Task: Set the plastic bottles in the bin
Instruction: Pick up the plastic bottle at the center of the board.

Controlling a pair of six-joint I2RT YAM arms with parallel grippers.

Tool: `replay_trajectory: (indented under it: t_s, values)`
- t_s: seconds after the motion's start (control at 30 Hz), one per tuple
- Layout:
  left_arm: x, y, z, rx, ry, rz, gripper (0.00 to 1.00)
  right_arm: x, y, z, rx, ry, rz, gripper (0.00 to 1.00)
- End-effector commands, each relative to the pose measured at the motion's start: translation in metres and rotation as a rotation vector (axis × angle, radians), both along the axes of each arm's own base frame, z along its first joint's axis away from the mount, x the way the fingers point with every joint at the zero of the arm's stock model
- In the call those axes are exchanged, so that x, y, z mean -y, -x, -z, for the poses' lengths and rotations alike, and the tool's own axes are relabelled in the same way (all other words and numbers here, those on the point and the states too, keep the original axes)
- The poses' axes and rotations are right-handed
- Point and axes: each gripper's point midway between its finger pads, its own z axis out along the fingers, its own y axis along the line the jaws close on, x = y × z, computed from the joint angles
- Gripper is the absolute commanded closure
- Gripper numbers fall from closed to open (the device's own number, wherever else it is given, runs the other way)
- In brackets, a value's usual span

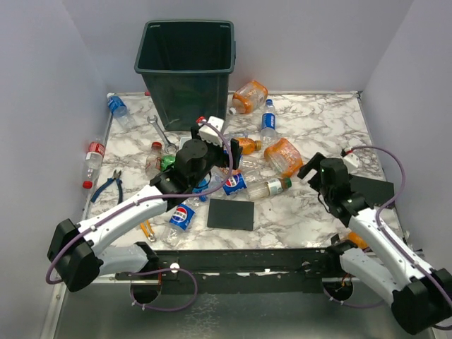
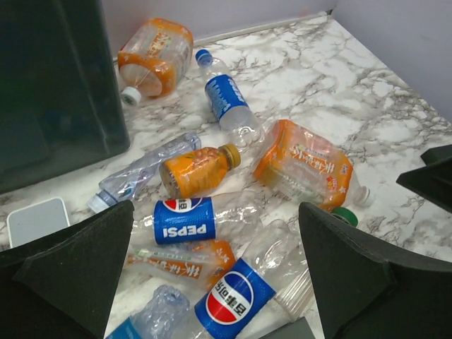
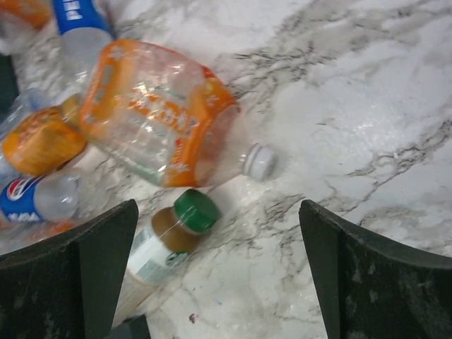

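Bin [image 1: 185,70] at back, bottles [image 1: 282,157] strewn before it, pliers [image 1: 107,187] far left

the blue label on one clear bottle [image 2: 201,220] reads "pepsi", and another's has the name in chinese; much other print is too blurred to read.

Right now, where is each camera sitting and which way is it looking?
Top external: up high behind the arms, looking down the table toward the bin; left arm and right arm both show.
Left wrist: on the left arm, facing bottles beside the bin; left gripper open, fingers framing the view.
Right wrist: on the right arm, looking down at the crushed orange bottle; right gripper open.
Shared: both wrists see that orange bottle.
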Motion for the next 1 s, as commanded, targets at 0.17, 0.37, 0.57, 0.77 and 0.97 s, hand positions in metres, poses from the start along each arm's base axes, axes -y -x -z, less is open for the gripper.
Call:
replay_trajectory:
  t_s: [0.17,0.37,0.57,0.77,0.97]
  values:
    - [0.003,0.016,0.016,-0.065,0.038,0.052,0.01,-0.002,-0.046,0.037,0.015,-0.201,0.004,0.01]
    - [0.015,0.025,0.036,-0.127,0.044,0.101,0.01,-0.028,-0.033,0.033,-0.003,-0.343,-0.083,0.05]
    - [0.029,0.026,0.046,-0.188,0.058,0.136,0.01,-0.049,-0.005,0.054,-0.071,-0.604,-0.034,0.09]
    - [0.028,0.027,0.049,-0.199,0.064,0.13,0.01,-0.062,-0.009,0.066,-0.132,-0.64,-0.019,0.1]
    - [0.026,0.028,0.048,-0.195,0.062,0.125,0.01,-0.073,-0.014,0.091,-0.224,-0.682,0.043,0.08]
